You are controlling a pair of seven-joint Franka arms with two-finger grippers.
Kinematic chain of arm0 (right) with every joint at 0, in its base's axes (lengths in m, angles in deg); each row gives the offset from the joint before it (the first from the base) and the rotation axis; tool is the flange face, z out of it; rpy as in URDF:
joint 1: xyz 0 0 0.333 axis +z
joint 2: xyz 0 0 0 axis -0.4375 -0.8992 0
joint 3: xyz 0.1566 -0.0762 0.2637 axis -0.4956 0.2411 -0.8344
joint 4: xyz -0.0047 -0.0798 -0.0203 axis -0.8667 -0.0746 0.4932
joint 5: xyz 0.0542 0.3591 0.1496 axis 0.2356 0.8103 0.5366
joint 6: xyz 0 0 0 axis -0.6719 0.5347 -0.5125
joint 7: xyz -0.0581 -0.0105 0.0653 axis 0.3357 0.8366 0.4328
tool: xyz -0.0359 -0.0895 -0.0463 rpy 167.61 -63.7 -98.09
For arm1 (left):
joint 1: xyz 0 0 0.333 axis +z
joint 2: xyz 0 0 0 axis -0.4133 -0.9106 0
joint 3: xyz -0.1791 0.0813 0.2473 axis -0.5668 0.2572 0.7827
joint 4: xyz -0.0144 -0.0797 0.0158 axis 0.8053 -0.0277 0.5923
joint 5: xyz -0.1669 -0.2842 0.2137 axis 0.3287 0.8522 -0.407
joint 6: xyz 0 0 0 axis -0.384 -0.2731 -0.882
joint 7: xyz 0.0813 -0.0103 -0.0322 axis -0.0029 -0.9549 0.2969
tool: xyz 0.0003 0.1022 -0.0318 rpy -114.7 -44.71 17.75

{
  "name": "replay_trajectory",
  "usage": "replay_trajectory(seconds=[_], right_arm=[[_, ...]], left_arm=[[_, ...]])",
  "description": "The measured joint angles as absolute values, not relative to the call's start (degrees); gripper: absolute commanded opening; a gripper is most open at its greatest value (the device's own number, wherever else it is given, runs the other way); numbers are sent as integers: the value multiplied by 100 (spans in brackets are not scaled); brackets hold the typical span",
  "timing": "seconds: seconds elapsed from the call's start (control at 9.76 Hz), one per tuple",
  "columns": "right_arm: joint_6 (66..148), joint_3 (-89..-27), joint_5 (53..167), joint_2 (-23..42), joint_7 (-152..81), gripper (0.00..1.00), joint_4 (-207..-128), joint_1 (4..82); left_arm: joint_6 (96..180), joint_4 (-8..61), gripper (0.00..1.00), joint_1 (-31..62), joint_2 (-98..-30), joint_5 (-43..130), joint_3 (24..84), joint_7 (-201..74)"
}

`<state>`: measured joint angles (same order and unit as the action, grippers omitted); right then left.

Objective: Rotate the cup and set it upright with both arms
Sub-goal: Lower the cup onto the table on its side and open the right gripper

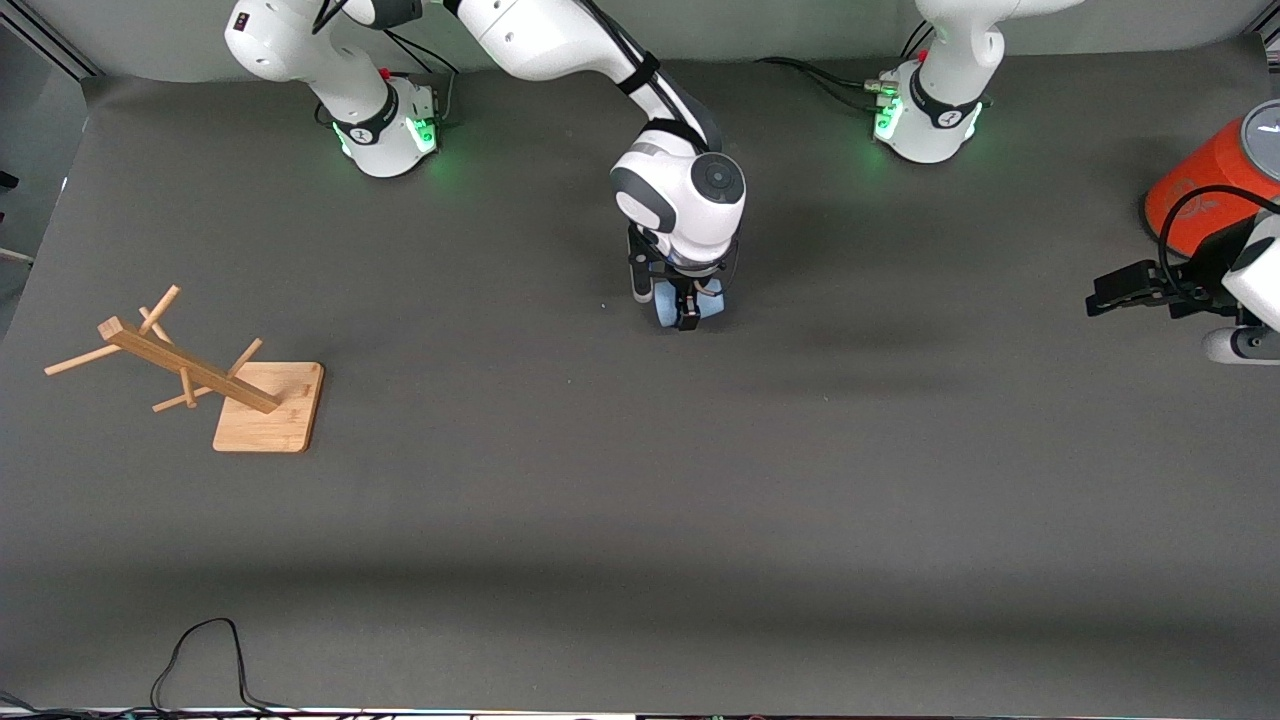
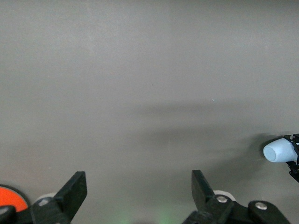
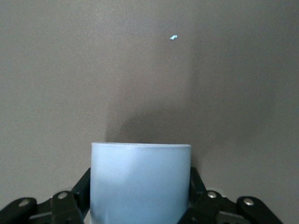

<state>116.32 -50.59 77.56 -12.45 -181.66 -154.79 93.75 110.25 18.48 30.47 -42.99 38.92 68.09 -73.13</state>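
Observation:
The pale-blue cup (image 1: 664,308) is in the middle of the table, low at the table mat, lying on its side. My right gripper (image 1: 688,312) reaches down from above and is shut on it. In the right wrist view the cup (image 3: 140,186) fills the gap between the black fingers (image 3: 83,186), which press its two sides. My left gripper (image 1: 1097,298) is open and empty at the left arm's end of the table, in the air beside the orange-red cylinder. The left wrist view shows its spread fingers (image 2: 74,189) and, farther off, the cup (image 2: 279,150) in the right gripper.
An orange-red cylinder (image 1: 1200,195) with a grey lid stands at the left arm's end of the table. A wooden peg rack (image 1: 200,375) on a square base stands toward the right arm's end. A black cable (image 1: 200,650) loops at the table's near edge.

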Motion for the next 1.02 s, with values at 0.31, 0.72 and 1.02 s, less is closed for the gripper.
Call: replay_trajectory(seconds=[0.31,0.72,1.02], right_arm=[[11618,-5057,7757,-1275,-18185,100,-15445,9374],[11652,-5001,7757,-1462,-18196,100,-15381,9334],[11652,-4998,7757,-1469,-18197,100,-15363,9335]], left_arm=[[11025,1848,100,3047,-4299,3893,6809,-7309],[11025,1848,100,3047,-4299,3893,6808,-7306],[11025,1848,100,3000,-4299,3893,6803,-7231]])
